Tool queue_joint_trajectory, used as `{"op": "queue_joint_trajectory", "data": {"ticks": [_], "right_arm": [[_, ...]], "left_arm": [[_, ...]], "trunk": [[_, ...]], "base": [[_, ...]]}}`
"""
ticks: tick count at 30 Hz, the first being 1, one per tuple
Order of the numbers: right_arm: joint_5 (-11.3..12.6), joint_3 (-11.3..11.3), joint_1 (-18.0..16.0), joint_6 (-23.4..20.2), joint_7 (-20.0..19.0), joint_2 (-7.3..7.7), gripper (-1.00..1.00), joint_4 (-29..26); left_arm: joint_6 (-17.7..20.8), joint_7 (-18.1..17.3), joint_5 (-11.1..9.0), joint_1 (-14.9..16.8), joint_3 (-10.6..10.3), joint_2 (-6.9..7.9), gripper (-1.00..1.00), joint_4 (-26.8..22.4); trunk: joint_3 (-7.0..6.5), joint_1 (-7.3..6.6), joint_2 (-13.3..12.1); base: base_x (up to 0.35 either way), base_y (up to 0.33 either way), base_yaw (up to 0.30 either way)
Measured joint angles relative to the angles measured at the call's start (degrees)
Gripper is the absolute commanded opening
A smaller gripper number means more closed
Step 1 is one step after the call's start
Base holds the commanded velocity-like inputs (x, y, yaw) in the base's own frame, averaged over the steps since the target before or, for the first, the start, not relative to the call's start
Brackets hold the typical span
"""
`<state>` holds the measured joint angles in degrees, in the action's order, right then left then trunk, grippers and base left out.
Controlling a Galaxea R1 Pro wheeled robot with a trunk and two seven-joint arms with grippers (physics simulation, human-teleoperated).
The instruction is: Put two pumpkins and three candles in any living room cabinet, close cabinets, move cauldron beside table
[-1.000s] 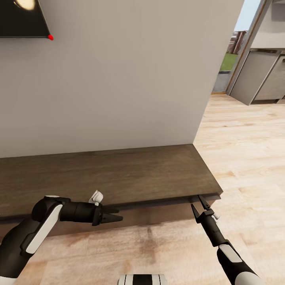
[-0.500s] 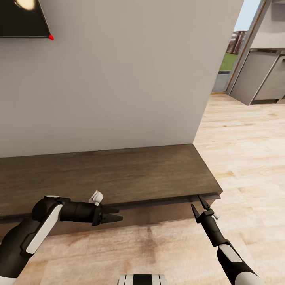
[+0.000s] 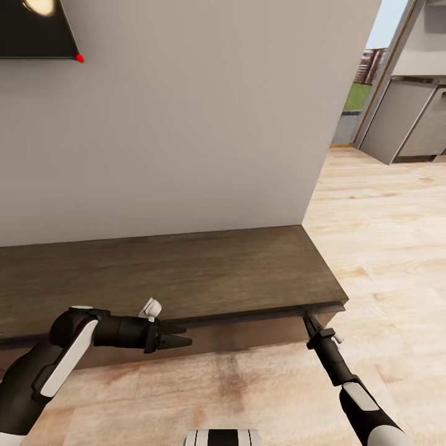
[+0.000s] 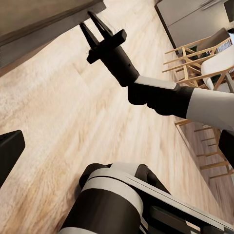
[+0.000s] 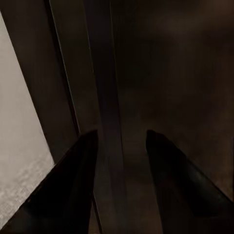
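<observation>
Head view looks down on the cabinet (image 3: 167, 272), a long low dark-brown unit running from nine to three o'clock against the grey wall (image 3: 186, 124), its closed front facing the robot. The right tool (image 3: 308, 321) has its tips at the cabinet's top front edge near the right-hand corner, at about five o'clock in the picture. In the right wrist view its two fingers (image 5: 73, 185) stand a little apart with a dark vertical strip of the cabinet between them; whether they pinch that strip I cannot tell. The left tool (image 3: 183, 341) hangs in front of the cabinet face at about seven o'clock, pointing toward three o'clock along the cabinet's length; its fingers are wide apart and empty. The right arm is plainly the nearer one to the door edge, which lies just ahead of it at twelve o'clock from the tips. My judgement is that the step in hand is catching that edge to pull the front open.
</observation>
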<state>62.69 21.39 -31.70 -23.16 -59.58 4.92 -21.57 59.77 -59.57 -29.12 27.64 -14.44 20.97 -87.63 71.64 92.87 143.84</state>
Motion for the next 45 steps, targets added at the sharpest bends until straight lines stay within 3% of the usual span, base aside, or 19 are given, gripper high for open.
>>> {"op": "queue_joint_trajectory", "data": {"ticks": [45], "right_arm": [[-0.03, 0.10, -0.01, 0.14, 0.41, 0.06, -1.00, -0.04]], "left_arm": [[0.00, 0.09, 0.00, 0.00, 0.00, -0.03, 1.00, 0.00]], "trunk": [[0.00, 0.00, 0.00]], "base": [[-0.007, 0.000, 0.000]]}}
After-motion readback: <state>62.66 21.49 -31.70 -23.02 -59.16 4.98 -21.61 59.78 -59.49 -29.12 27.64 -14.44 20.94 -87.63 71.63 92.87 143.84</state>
